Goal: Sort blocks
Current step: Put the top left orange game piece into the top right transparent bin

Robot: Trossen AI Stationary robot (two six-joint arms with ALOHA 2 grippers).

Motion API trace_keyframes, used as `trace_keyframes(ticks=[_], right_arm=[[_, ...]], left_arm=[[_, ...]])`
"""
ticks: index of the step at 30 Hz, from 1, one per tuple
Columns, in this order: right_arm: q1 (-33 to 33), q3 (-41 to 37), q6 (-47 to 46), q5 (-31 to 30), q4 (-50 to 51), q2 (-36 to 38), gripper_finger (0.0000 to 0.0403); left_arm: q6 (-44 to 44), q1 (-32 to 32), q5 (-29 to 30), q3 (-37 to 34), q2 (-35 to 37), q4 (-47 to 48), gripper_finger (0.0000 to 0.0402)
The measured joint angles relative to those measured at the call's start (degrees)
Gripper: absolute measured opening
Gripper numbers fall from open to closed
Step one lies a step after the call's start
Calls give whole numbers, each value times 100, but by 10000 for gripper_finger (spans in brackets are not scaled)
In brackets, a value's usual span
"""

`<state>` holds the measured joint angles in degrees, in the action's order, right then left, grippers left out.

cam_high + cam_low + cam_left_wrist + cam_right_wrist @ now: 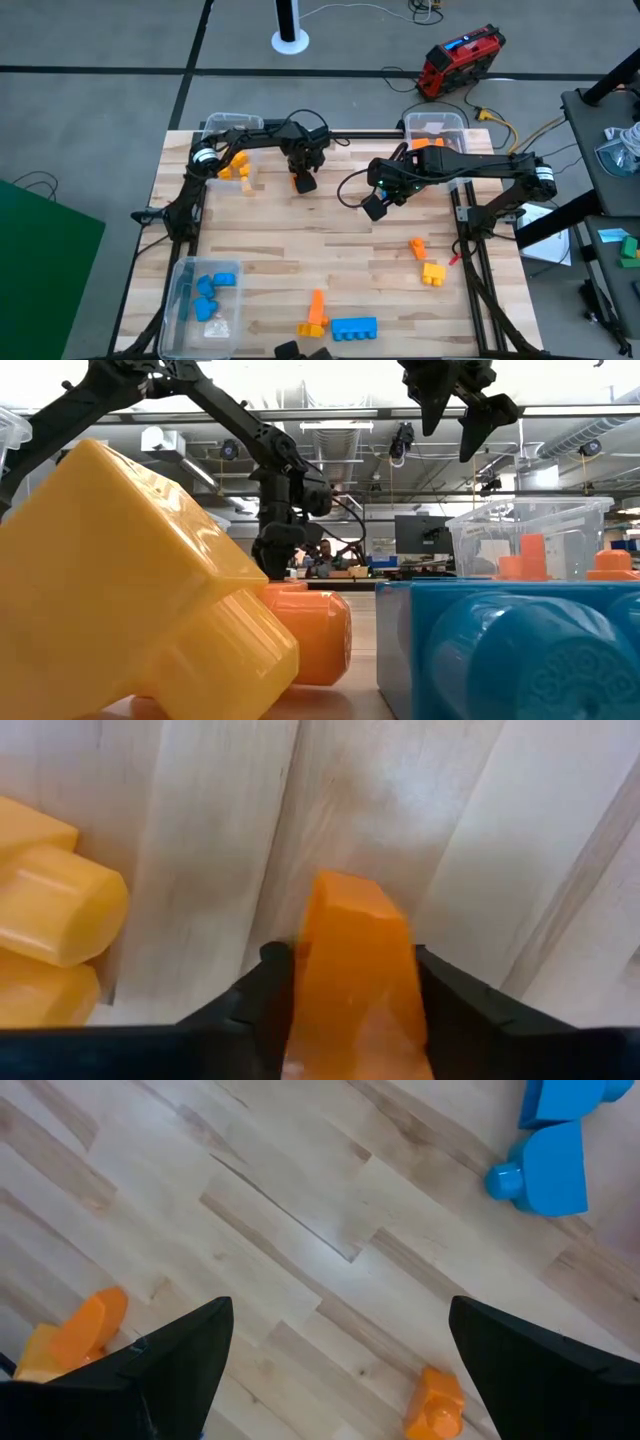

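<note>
While the left gripper (303,180) holds an orange block (358,970) pinched between its two fingers (258,1005), the step in hand looks like the carry: block lifted, not yet binned. Orange pieces already sit in the clear bin at the back right (436,124); yellow blocks (236,166) lie in a cluster on the table (300,260) near the back-left bin (222,124), and blue blocks (210,290) sit in the front-left bin (180,300). Judgement: next move calls for taking the orange block across to the back-right bin, which means passing near the right arm, so clearance matters.

Left arm pose: reaches in from the back-left corner, forearm along the back edge, wrist bent downward, gripper above the planks just beside the yellow cluster.

Right gripper (375,205): fingers spread wide, nothing between them, hanging above bare table at mid-depth. Arm extends from the right side toward centre, elbow low.

Remaining loose on the table: one orange and one yellow block at right (425,258), an orange upright piece (316,312) and a blue multi-stud brick (354,328) at the front edge. Sorting appears partway through.
</note>
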<state>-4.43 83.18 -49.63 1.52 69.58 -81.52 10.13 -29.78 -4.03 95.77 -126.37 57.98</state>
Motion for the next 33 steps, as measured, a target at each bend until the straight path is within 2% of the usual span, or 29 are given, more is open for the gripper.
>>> trace_keyframes(ticks=[2, 8, 14, 20, 26, 30, 33], right_arm=[[0, 0, 18, 0, -2, 0, 363], [0, 0, 38, 0, -2, 0, 363], [-26, -2, -474, -17, -138, 0, 363], [-138, -22, -855, -375, -876, -2, 363], [-302, -33, -890, -700, -1060, 20, 363], [-319, -33, -826, -821, -1108, 90, 363], [-323, -33, -824, -869, -1298, 119, 363]], left_arm=[[-17, 4, 0, 33, 0, 35, 135], [-35, 27, -343, 278, 38, 443, 135], [-11, 205, -904, 943, 157, 898, 143], [85, 666, -914, 1965, 168, 1088, 141], [195, 1131, -914, 2954, 168, 1094, 147], [282, 1350, -889, 3440, 168, 1075, 146], [284, 1473, -639, 3648, 159, 1057, 146]])
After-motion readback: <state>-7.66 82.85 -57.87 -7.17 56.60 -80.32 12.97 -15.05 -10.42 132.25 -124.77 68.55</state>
